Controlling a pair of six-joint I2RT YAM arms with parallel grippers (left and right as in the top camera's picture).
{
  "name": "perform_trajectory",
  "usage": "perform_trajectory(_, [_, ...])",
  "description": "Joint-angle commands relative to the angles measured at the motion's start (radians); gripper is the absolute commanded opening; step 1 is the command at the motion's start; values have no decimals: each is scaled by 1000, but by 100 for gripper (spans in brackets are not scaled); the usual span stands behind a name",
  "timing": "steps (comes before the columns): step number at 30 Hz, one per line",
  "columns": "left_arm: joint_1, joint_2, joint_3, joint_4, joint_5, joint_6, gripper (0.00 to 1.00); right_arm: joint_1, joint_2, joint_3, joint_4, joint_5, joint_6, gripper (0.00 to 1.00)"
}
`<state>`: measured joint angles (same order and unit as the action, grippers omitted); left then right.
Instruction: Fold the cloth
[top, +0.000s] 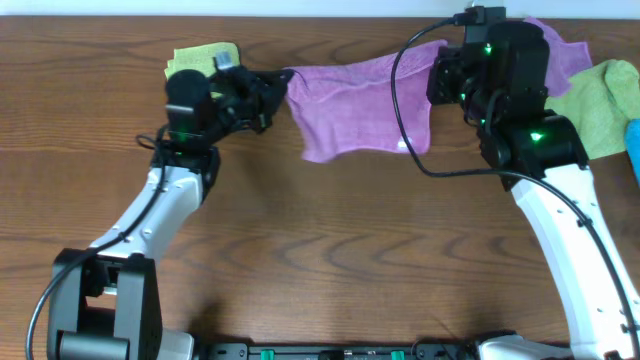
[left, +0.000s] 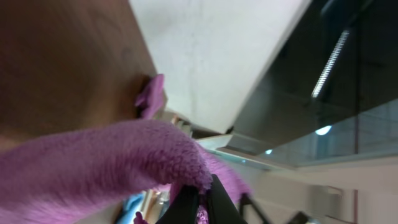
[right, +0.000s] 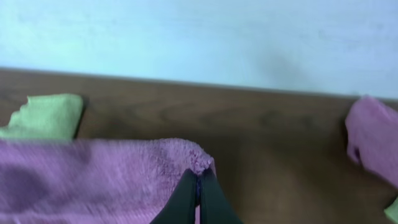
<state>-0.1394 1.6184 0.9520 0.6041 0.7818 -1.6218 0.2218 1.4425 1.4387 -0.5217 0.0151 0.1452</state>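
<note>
**Desk:** Where is the purple cloth (top: 360, 105)?

**Photographer:** At the far side of the wooden counter (top: 330, 250), stretched between the two arms, with one top corner in each claw.

**Desk:** How does the left claw (top: 278, 88) stand?

**Photographer:** Clenched on the cloth's left corner. The left wrist view shows its dark fingers (left: 222, 206) pressed together, with purple pile bunched over them.

**Desk:** And the right claw (right: 198, 193)?

**Photographer:** Also clamped, on the right corner. In the right wrist view the two fingers meet with the cloth's edge pinched between them. From overhead, the arm's own body covers that grip.

**Desk:** Is the cloth lying flat?

**Photographer:** The top edge runs nearly straight from grip to grip, and the rest spreads toward the near side. I cannot tell whether the lower edge touches the counter.

**Desk:** What else is in shot?

**Photographer:** A yellow-green cloth (top: 205, 55) lies just behind the left arm's wrist. A green cloth (top: 600, 105) sits at the right edge (partly under the right arm), with a second purple cloth (top: 565, 50) beside it at the back — and a sliver of something blue (top: 634, 150) at the frame's border.
</note>
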Motion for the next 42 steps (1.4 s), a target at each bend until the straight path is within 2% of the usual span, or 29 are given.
perform_trajectory(1, [29, -5, 18, -7, 189, -48, 6, 24, -32, 62, -89, -19, -24, 1])
perform_trajectory(3, [26, -5, 18, -67, 274, 10, 6, 41, -52, 63, -180, -26, -27, 2])
perform_trajectory(6, [9, -5, 18, -243, 365, 129, 6, 73, -65, 63, -324, -27, -27, 2])
perform_trajectory(9, [-5, -5, 18, -490, 366, 282, 6, 111, -65, 62, -414, -27, -10, 2])
perform_trajectory(11, [-5, -5, 18, -552, 338, 322, 6, 123, -66, 62, -412, -26, -3, 2])
perform_trajectory(17, [-2, -5, 18, -539, 280, 309, 6, 125, -64, 62, -342, 23, -5, 1])
perform_trajectory(22, [24, -5, 18, -459, 150, 290, 6, 123, -35, 61, -182, 76, -58, 1])
perform_trajectory(24, [31, -3, 18, -386, 105, 250, 6, 122, -4, 61, -107, 103, -66, 1])
perform_trajectory(27, [31, -3, 23, -161, 59, 253, 6, 119, 45, 61, 14, 153, -85, 1])
perform_trajectory(29, [31, -3, 33, -135, 43, 280, 6, 118, 52, 64, 44, 153, -88, 1])
perform_trajectory(33, [31, -7, 35, -195, 34, 510, 6, 120, 13, 69, -13, 154, -106, 1])
perform_trajectory(37, [22, -33, 35, -336, -75, 736, 6, 118, -41, 69, -107, 153, -118, 1])
perform_trajectory(41, [-17, -108, 36, -496, -286, 981, 6, 119, -70, 69, -153, 117, -121, 1])
perform_trajectory(42, [-25, -130, 36, -523, -336, 1009, 6, 119, -73, 69, -156, 107, -122, 1])
